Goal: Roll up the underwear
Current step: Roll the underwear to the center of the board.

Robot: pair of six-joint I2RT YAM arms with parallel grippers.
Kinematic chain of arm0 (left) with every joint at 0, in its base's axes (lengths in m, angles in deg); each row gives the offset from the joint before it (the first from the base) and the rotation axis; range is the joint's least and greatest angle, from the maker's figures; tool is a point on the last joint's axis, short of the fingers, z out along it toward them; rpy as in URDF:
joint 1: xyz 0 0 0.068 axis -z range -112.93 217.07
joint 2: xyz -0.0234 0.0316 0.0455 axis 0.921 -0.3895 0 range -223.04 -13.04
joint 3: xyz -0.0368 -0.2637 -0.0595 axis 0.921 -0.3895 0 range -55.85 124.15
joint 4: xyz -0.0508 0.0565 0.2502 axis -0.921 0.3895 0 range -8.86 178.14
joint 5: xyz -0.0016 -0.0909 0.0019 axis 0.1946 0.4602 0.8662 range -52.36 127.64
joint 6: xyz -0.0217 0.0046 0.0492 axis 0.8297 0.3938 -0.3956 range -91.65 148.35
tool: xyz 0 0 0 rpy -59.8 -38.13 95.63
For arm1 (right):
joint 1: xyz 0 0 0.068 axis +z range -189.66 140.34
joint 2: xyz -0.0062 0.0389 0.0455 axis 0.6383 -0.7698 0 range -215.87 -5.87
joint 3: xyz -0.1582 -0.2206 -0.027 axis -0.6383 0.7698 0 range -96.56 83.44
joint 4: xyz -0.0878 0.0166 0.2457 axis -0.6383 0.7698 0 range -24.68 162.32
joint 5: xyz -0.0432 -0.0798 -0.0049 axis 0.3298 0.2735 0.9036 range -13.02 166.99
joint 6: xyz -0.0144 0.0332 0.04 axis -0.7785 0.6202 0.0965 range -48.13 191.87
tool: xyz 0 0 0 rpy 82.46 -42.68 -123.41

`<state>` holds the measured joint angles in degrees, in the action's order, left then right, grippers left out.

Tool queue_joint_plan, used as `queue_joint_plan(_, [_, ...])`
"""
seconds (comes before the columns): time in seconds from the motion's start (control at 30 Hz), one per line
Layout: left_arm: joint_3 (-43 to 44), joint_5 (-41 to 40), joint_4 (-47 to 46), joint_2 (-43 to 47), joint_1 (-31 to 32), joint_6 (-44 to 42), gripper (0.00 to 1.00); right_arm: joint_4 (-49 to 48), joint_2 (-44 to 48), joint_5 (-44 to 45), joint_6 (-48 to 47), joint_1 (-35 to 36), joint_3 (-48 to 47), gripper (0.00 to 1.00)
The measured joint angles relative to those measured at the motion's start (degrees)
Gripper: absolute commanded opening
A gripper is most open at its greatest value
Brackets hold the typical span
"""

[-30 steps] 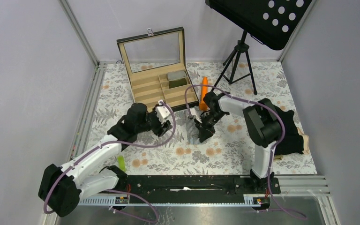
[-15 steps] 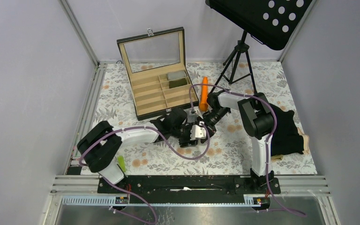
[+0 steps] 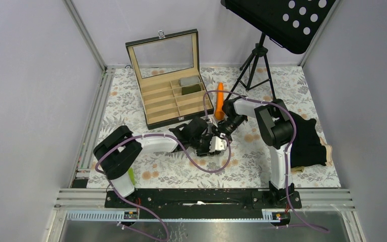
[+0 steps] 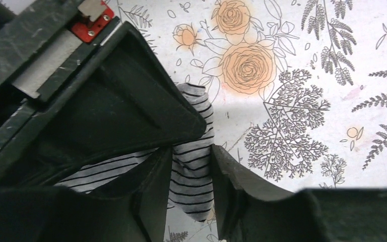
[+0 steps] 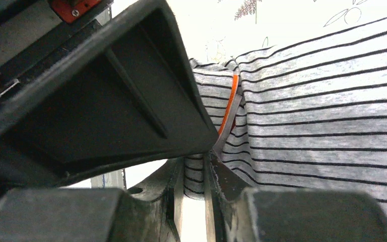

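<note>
The light grey pinstriped underwear (image 4: 194, 166) hangs between both grippers just above the flowered table. My left gripper (image 4: 191, 151) has a fold of it filling the gap between its fingers, touching both. My right gripper (image 5: 195, 166) pinches another edge of the same striped underwear (image 5: 322, 116), fingers close together on the cloth. In the top view the left gripper (image 3: 212, 142) and right gripper (image 3: 221, 128) meet at mid-table and hide most of the cloth. Black underwear (image 3: 307, 138) lies piled at the right edge.
An open wooden box (image 3: 174, 96) with compartments stands at the back left. Beside it lies an orange carrot-shaped stick (image 3: 219, 96). A black tripod (image 3: 254, 65) stands at the back right. A small green piece (image 3: 130, 175) lies near the left arm's base.
My left arm swung from the left of the table to the middle, reaching the striped underwear held by the right gripper, and its jaws narrowed onto the cloth. The right gripper kept its hold.
</note>
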<state>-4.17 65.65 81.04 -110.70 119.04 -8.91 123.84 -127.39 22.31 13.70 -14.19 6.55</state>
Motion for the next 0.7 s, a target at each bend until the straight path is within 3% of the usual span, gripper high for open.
queue_joint_plan(0.23, [1.77, 2.05, 2.27, -1.79, -0.13, 1.99, 0.34, 0.13, -0.83, 0.09, 2.05, -0.2, -0.83, 0.09])
queue_joint_plan(0.33, [2.62, 2.47, 3.5, -2.4, -0.31, 2.73, 0.21, 0.11, -1.01, 0.02, 2.73, -0.37, -0.92, 0.12])
queue_joint_plan(0.47, [3.28, 2.89, 4.48, -2.71, -0.68, 3.39, 0.05, 0.15, -1.03, 0.09, 3.61, -0.42, -0.92, 0.25])
queue_joint_plan(0.6, [5.44, 3.08, 6.97, -3.45, -0.81, 2.8, 0.0, 3.04, -1.09, 0.61, 3.98, -0.96, -3.04, 0.39])
queue_joint_plan(0.7, [6.51, 3.15, 9.25, -3.48, -0.76, 2.05, 0.0, 7.48, -1.11, -0.81, 3.89, -2.71, -8.0, 0.4])
